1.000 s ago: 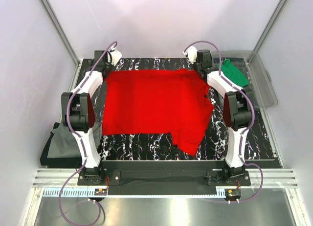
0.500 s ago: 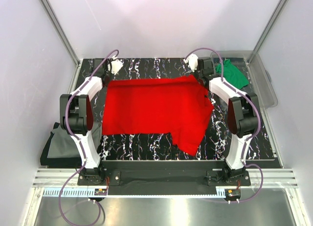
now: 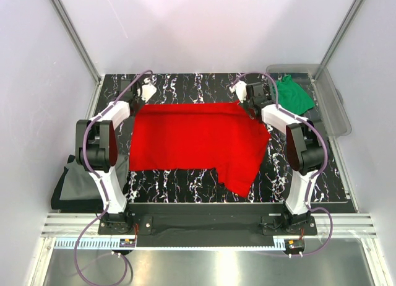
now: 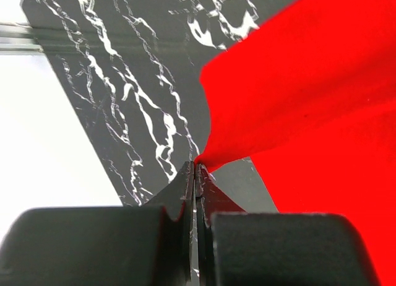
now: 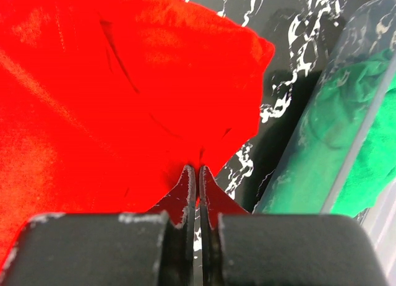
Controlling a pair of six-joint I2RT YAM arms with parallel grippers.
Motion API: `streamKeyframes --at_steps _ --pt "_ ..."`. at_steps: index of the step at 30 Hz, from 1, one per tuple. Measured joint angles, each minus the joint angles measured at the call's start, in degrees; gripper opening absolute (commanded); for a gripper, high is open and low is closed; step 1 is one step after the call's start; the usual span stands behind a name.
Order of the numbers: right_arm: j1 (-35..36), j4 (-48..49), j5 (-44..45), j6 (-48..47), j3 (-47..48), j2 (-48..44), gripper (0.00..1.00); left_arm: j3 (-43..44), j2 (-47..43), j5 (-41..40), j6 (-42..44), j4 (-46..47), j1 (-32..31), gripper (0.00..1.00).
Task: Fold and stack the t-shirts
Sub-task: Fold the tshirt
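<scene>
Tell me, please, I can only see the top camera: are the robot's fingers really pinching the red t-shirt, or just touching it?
Observer: Really pinching. In the left wrist camera, the left fingers are shut tight on a corner of the red t-shirt.
Operator: And the other side?
Observer: The right wrist camera shows the right fingers shut on the shirt's edge too, with the cloth wrinkled around them.
Operator: Is the green one touching it?
Observer: No. From the right wrist, the green t-shirt sits behind the wall of the clear bin, apart from the red one.
</scene>
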Motion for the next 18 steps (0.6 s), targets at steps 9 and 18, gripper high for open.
streamKeyframes --at_steps 9,18 --pt "0.0 -0.1 0.0 0.4 -3.4 0.0 0.06 -5.1 -1.9 0.0 0.0 -0.9 0.0 0.05" --pt "0.1 -8.6 -3.6 4.0 -3.5 -2.4 0.56 -10.0 -8.4 -1.0 -4.3 -2.1 1.0 0.55"
